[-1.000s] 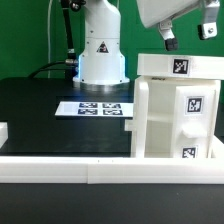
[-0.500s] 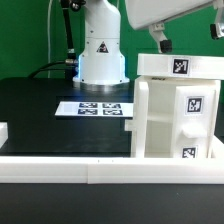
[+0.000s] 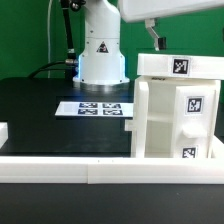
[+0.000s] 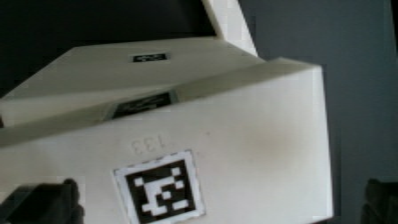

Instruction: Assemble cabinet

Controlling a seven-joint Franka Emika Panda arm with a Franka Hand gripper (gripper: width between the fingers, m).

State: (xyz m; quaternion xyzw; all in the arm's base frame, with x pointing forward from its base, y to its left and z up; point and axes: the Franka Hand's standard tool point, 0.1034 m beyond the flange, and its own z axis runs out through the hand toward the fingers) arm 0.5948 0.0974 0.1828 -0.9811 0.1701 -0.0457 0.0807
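The cabinet is a big white box-like body with tags on its top and side, standing on the black table at the exterior view's right. My gripper hangs just above its top panel. Only one dark finger shows clearly, and the rest runs out of the frame. In the wrist view the cabinet fills the picture with a tag close under the gripper. The two fingertips stand wide apart at either side, open and holding nothing.
The marker board lies flat mid-table in front of the robot base. A long white rail runs along the front edge. A small white piece sits at the exterior view's left edge.
My gripper has barely shifted its place above the cabinet. The cabinet has not moved.
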